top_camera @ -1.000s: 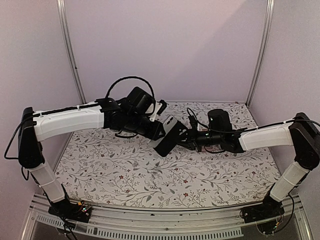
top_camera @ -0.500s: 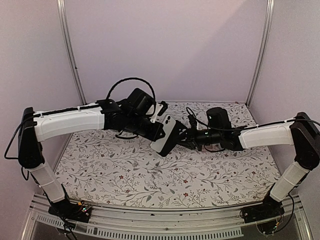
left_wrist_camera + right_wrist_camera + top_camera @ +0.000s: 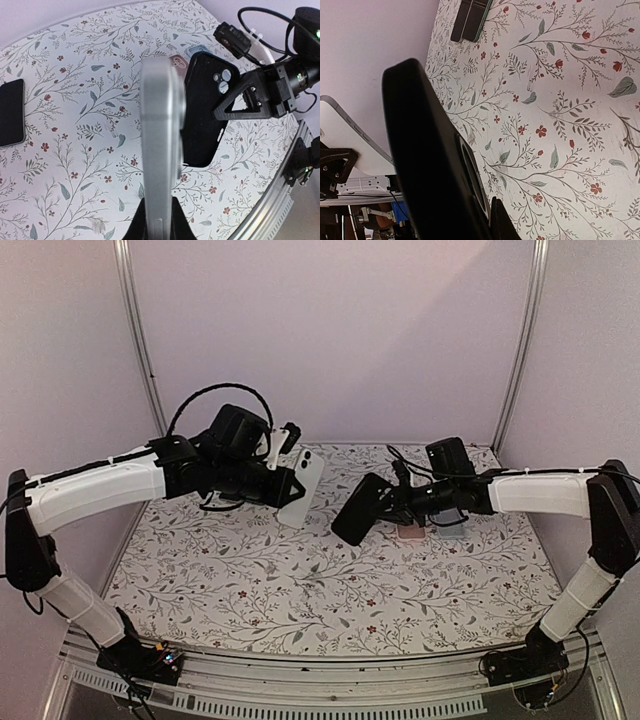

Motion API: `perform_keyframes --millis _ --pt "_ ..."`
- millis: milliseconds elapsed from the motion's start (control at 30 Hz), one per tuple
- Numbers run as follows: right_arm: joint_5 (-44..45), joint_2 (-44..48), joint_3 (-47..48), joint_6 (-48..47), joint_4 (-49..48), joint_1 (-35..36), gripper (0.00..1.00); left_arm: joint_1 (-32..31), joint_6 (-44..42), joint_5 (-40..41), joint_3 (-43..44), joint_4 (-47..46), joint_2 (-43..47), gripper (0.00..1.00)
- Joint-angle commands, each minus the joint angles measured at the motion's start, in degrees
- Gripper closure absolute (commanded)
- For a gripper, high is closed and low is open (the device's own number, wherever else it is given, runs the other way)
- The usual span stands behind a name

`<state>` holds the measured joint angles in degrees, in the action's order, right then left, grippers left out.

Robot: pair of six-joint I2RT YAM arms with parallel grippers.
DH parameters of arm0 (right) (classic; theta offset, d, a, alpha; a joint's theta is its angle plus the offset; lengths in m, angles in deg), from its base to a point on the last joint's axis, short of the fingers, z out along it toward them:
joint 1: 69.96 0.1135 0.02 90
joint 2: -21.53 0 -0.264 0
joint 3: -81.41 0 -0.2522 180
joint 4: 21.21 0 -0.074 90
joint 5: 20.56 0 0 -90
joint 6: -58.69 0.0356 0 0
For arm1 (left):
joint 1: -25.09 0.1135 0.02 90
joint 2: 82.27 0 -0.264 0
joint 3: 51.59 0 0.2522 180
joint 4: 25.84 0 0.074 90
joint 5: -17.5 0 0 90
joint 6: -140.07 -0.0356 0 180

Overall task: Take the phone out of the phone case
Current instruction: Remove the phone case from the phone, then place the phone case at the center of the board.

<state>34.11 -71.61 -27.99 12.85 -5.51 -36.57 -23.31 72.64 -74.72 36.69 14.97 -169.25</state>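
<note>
A second ago the two pieces were still joined between my arms. Now they are apart, so the pull has worked. My left gripper (image 3: 284,482) is pinched on the phone (image 3: 303,486). The phone is silver-white and stands on edge in the air above the bench (image 3: 250,585), on the left of centre. My right gripper (image 3: 393,502) has swung back to its own side and is clamped on the black phone case (image 3: 361,508), which is also held off the bench. A clear gap lies between the case and the phone.

From the left wrist I see the phone (image 3: 160,135) edge-on and, beyond it, the back of the phone case (image 3: 202,112) with its camera cut-out. I cannot see into the hollow side. With the phone in my other gripper, though, I judge the case empty and the main part of the task done. What seems to be left is setting both down.

Under my right arm a pink item (image 3: 410,532) and a blue one (image 3: 452,528) lie on the bench, possibly spare cases. A dark handset (image 3: 11,112) lies flat, well off to the side.
</note>
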Motion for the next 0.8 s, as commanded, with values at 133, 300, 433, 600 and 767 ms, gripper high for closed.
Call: perform_keyframes --millis 133,300,433,600,767 --pt "-3.18 -8.63 17.66 -16.98 22.88 -3.13 1.00 1.60 0.23 -3.41 -6.23 -5.92 7.78 1.00" --pt "-2.09 -15.74 26.06 -23.03 30.39 -3.75 1.00 1.91 0.48 -4.40 -9.85 -6.75 11.14 1.00" --pt "-0.95 -20.35 30.91 -26.19 36.15 -4.20 1.00 1.99 0.46 -4.79 -11.90 -6.87 12.65 1.00" --pt "-0.82 -24.13 35.60 -29.36 40.93 -5.18 1.00 2.64 -0.42 -4.77 -13.54 -7.21 13.88 1.00" --pt "-0.88 -28.33 40.16 -32.12 45.73 -5.90 1.00 4.06 -1.36 -5.60 -14.50 -7.20 14.50 1.00"
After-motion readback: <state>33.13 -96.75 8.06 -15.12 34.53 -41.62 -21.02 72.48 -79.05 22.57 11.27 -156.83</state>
